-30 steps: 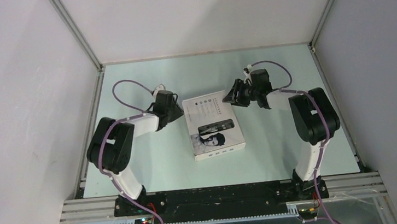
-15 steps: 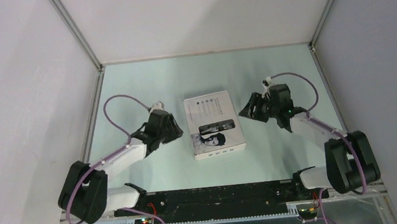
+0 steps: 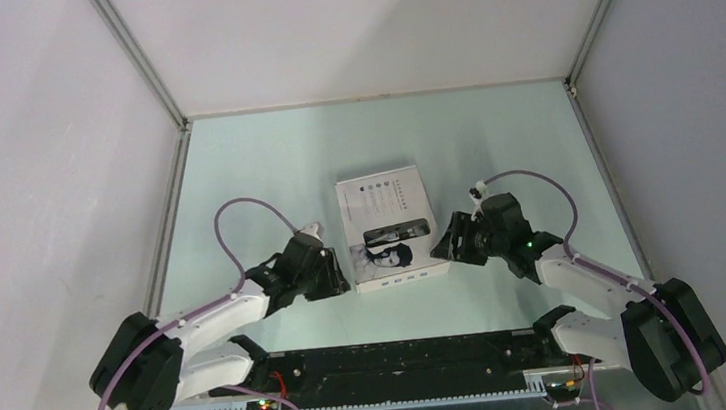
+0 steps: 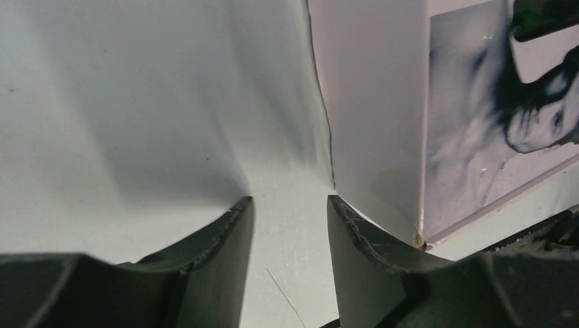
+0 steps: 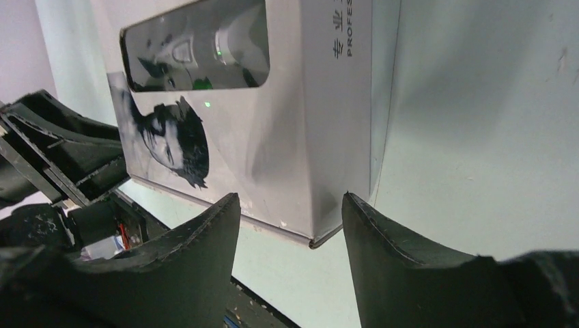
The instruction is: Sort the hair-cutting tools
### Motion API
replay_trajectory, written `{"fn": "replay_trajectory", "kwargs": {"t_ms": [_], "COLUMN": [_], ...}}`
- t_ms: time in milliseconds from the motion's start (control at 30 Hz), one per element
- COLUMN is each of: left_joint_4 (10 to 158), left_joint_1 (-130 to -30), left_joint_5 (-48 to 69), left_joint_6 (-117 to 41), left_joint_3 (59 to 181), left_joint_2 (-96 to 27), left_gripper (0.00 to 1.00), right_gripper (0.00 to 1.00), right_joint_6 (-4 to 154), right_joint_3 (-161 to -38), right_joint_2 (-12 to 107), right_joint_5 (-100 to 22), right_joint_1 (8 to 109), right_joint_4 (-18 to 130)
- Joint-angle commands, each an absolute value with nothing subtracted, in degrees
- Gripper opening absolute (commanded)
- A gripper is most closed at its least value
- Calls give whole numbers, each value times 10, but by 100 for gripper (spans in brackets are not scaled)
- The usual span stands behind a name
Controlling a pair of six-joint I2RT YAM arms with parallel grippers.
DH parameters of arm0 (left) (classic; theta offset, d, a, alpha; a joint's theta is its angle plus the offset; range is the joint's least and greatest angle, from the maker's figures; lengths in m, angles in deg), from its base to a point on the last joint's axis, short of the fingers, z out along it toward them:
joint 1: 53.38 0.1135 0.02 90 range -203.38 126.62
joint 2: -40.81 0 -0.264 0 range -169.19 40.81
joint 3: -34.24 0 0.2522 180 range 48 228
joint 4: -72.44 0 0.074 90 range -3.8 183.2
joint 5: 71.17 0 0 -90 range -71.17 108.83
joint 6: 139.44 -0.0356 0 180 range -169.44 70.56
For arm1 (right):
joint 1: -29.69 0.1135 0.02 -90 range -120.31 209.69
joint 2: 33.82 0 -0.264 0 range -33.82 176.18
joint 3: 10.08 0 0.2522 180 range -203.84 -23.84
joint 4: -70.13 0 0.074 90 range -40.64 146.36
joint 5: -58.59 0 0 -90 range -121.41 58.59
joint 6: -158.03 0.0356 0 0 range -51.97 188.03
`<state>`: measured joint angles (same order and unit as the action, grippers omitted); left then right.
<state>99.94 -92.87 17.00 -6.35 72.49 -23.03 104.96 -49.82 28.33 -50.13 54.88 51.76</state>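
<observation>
The left arm (image 3: 211, 317) lies folded low, its dark elbow out toward the near left and its white forearm reaching inward toward the middle. The left pincer (image 3: 338, 280) at its end points to the right, tilted downward. Its curved black fingers (image 4: 218, 239) stand apart with a clear gap and nothing between them. The right arm (image 3: 587, 274) mirrors this pose, with its elbow at the near right and its forearm stretched inward. The right pincer (image 3: 441, 246) points to the left and faces the other one. Its jaws stand somewhat wider, and the inner faces of its fingertips (image 5: 396, 260) press on nothing.
</observation>
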Motion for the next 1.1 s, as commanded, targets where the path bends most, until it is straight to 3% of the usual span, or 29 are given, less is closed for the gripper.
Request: {"fn": "replay_trajectory", "kwargs": {"t_ms": [0,367,633,967,1067], "left_joint_4": [974,963,1087,1284,1281], "left_joint_1": [-937,-992,-988,-973,-973], "left_joint_5": [143,146,289,582,627], "left_joint_6": [-63,-78,-61,-150,-224], "left_joint_3": [742,787,787,924,954], "left_joint_2": [-263,-282,-161,119,177], "left_gripper": [50,50,62,90,97], "right_gripper": [61,61,65,98,99], "right_joint_6": [1081,1098,1035,931,904], "right_joint_3": [-493,-493,-509,-624,-653], "right_joint_2": [285,268,99,-122,-151], "right_joint_5": [-479,-483,-355,-211,-170], "right_joint_1": [575,600,556,465,463], "right_joint_4": [551,557,413,220,200]}}
